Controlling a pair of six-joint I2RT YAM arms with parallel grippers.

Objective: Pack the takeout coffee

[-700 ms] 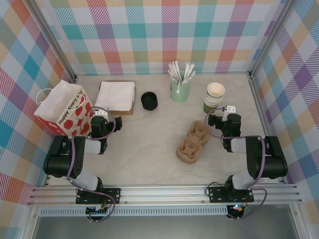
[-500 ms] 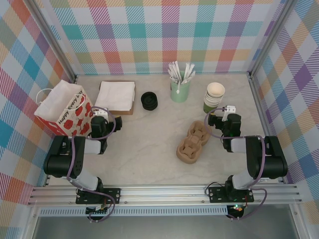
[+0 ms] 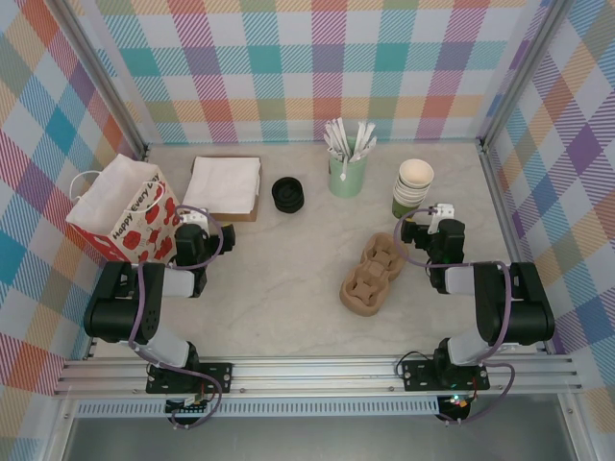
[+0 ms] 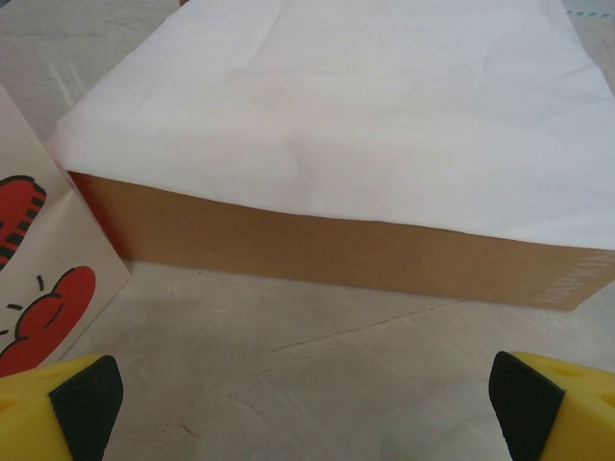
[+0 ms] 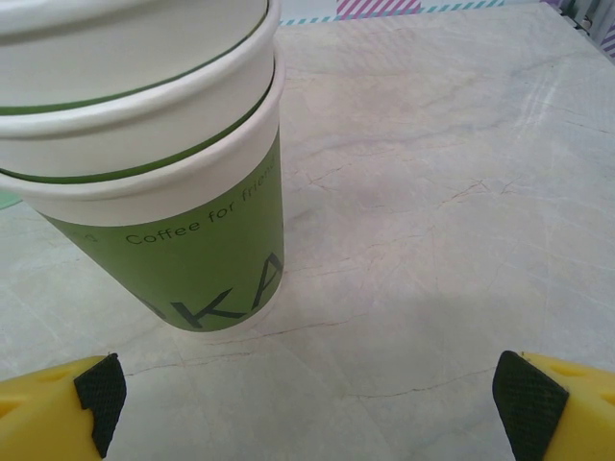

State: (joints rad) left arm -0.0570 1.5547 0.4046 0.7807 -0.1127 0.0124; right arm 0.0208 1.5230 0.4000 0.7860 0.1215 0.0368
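Tabletop of pale marbled stone (image 3: 288, 307) carries a white paper gift bag with red print (image 3: 120, 209) at nine o'clock, a brown cardboard napkin box (image 3: 225, 185) at eleven, and at that box's three o'clock a small stack of round black plastic lids (image 3: 286, 194). My left claw (image 4: 307, 394) gapes empty before that box, my right claw (image 5: 307, 399) likewise beside a stack of lidless green cups (image 5: 163, 192), both well apart from the lids. I judge them light and dry, so I'd grip gently round the stack, upright.
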